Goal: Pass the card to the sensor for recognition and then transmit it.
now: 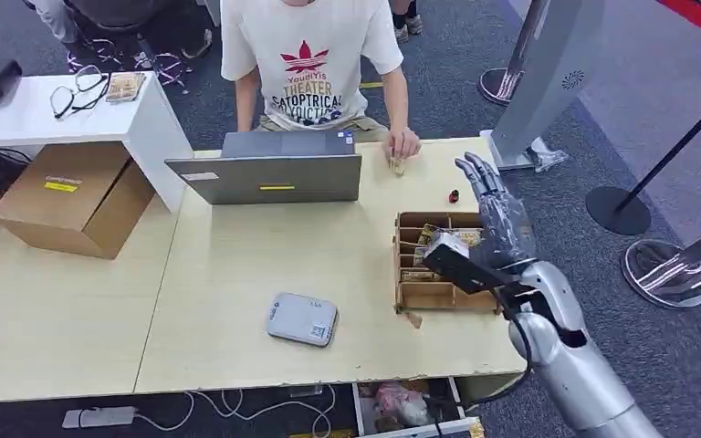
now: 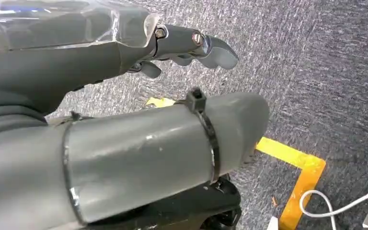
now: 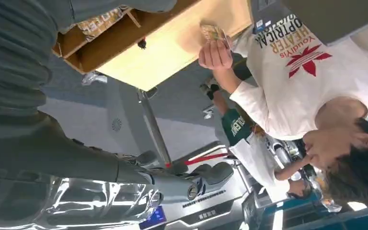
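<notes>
My right hand [image 1: 497, 219] hovers open above the wooden card box [image 1: 431, 296] at the table's right end, fingers stretched toward the far edge and holding nothing. Cards [image 1: 431, 235] stand in the box's slots. The right wrist view shows the same hand [image 3: 172, 179] bare, with the box [image 3: 105, 45] beyond it. The grey sensor pad [image 1: 302, 318] lies on the table left of the box. A person seated across holds a card [image 1: 397, 164] at the table's edge with one hand [image 3: 214, 53]. My left hand [image 2: 100, 57] hangs over the carpet, holding nothing.
A laptop [image 1: 274, 169] stands in front of the person. A small dark-red object [image 1: 454, 195] lies beyond the box. A cardboard box [image 1: 68, 196] and white desk [image 1: 18, 114] are at left. Stanchion bases [image 1: 616, 210] and a grey gate post [image 1: 548, 73] stand right.
</notes>
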Tool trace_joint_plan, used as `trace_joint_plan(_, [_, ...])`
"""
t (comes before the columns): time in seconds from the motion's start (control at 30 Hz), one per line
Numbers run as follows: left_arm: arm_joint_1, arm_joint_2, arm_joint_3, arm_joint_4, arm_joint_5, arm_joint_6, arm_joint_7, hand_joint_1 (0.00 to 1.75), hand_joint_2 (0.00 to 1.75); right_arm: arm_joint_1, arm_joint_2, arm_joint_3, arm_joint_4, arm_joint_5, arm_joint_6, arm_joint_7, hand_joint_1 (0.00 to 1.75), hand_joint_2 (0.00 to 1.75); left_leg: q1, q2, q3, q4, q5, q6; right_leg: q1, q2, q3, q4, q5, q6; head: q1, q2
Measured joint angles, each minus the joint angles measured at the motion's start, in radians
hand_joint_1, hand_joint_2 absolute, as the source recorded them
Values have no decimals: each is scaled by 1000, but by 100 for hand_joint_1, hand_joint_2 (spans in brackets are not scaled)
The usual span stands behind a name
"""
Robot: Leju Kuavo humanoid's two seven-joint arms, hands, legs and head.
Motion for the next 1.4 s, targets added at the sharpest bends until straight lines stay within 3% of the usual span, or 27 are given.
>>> trace_joint_plan(0.03, [0,0,0,0,0,0,-1,0,0,4,-2,0,0,0,4,5,54,175,0,0,0,0,0,0,0,0,0,0,0,0,0,0])
trace_joint_plan(0.1, [0,0,0,0,0,0,-5,0,0,11,-6,0,0,0,10,6,65,175,0,0,0,0,0,0,0,0,0,0,0,0,0,0])
trace_joint_plan(0.17, [0,0,0,0,0,0,-6,0,0,16,-9,0,0,-4,15,8,99,175,0,0,0,0,0,0,0,0,0,0,0,0,0,0])
trace_joint_plan(0.2, [0,0,0,0,0,0,-6,0,0,19,-11,0,0,-6,15,9,96,175,0,0,0,0,0,0,0,0,0,0,0,0,0,0])
trace_joint_plan(0.23, [0,0,0,0,0,0,-6,0,0,23,-14,0,0,-6,15,9,108,175,0,0,0,0,0,0,0,0,0,0,0,0,0,0])
trace_joint_plan(0.27, [0,0,0,0,0,0,-6,0,0,27,-17,0,0,-7,15,11,108,175,0,0,0,0,0,0,0,0,0,0,0,0,0,0])
trace_joint_plan(0.33, [0,0,0,0,0,-1,-6,0,0,35,-22,-1,0,-10,18,17,131,175,0,0,0,0,0,0,0,0,0,0,0,0,0,0])
trace_joint_plan(0.43, [0,1,0,0,0,-4,-5,0,0,49,-27,-5,-1,-13,18,22,129,175,0,0,0,0,0,0,0,0,0,0,0,0,0,0])
trace_joint_plan(0.53, [0,1,0,0,0,-8,-3,0,0,60,-29,-7,-2,-13,19,24,87,175,0,0,0,0,0,0,0,0,0,0,0,0,0,0])
trace_joint_plan(0.67, [1,2,0,0,0,-11,6,0,0,76,-35,-17,-1,-14,21,29,87,175,0,0,0,0,0,0,0,0,0,0,0,0,0,0])
trace_joint_plan(0.87, [1,3,0,0,6,-16,15,0,0,93,-43,-35,4,6,19,41,72,175,0,0,0,0,0,0,0,0,0,0,0,0,0,0])
trace_joint_plan(1.03, [2,3,0,0,14,-20,24,0,0,112,-50,-52,8,14,19,44,80,175,0,0,0,0,0,0,0,0,0,0,0,0,0,0])
trace_joint_plan(1.07, [2,3,0,0,15,-22,26,0,0,115,-52,-54,9,14,19,44,96,175,0,0,0,0,0,0,0,0,0,0,0,0,0,0])
trace_joint_plan(1.1, [2,3,0,0,16,-24,27,0,0,118,-54,-55,11,14,20,44,99,175,0,0,0,0,0,0,0,0,0,0,0,0,0,0])
trace_joint_plan(1.13, [2,3,0,0,16,-25,29,0,0,121,-55,-56,11,15,20,44,91,175,0,0,0,0,0,0,0,0,0,0,0,0,0,0])
trace_joint_plan(1.3, [3,5,0,0,17,-35,36,0,0,138,-61,-62,18,21,22,55,94,175,0,0,0,0,0,0,0,0,0,0,0,0,0,0])
trace_joint_plan(1.33, [4,5,0,0,17,-39,36,0,0,143,-61,-64,18,24,22,60,86,175,0,0,0,0,0,0,0,0,0,0,0,0,0,0])
trace_joint_plan(1.4, [6,6,0,0,14,-42,36,0,0,152,-61,-69,19,34,22,64,87,175,0,0,0,0,0,0,0,0,0,0,0,0,0,0])
